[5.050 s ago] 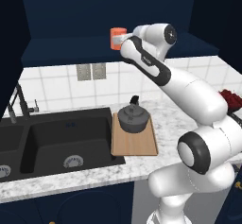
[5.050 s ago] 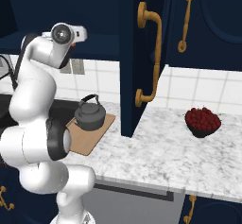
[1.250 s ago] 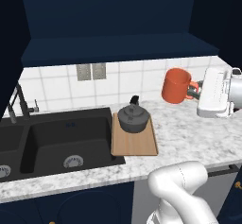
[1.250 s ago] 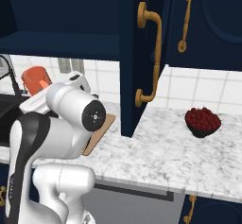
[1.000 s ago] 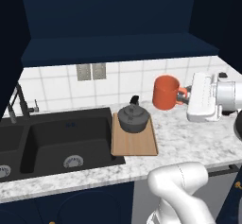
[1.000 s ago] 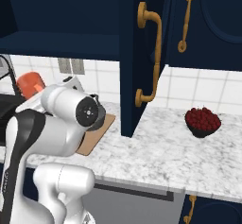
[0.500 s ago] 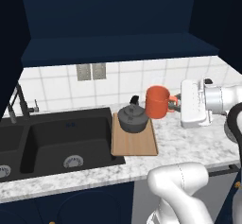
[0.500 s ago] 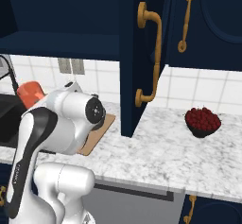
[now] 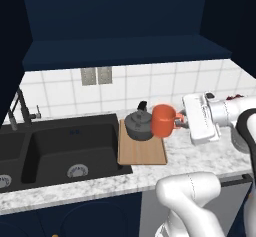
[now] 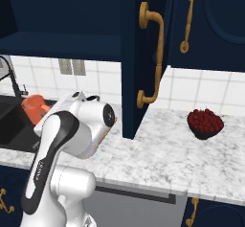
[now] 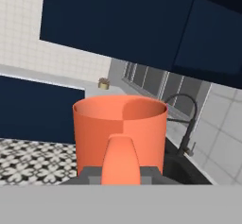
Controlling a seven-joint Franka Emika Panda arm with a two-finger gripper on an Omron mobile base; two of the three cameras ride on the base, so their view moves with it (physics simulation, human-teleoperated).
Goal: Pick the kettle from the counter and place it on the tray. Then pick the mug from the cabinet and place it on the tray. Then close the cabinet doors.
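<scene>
The gripper (image 9: 179,122) is closed on the handle of the mug (image 9: 163,121), holding it upright above the right edge of the tray (image 9: 141,150), just beside the kettle (image 9: 139,126). Judged step: setting the mug down. Lower it slowly onto bare board, keep it level, and avoid bumping the kettle before letting go.

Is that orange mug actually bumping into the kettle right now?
No. In the left base view the mug, held by the end effector, overlaps the kettle on the tray, but that overlap is depth alone.
</scene>
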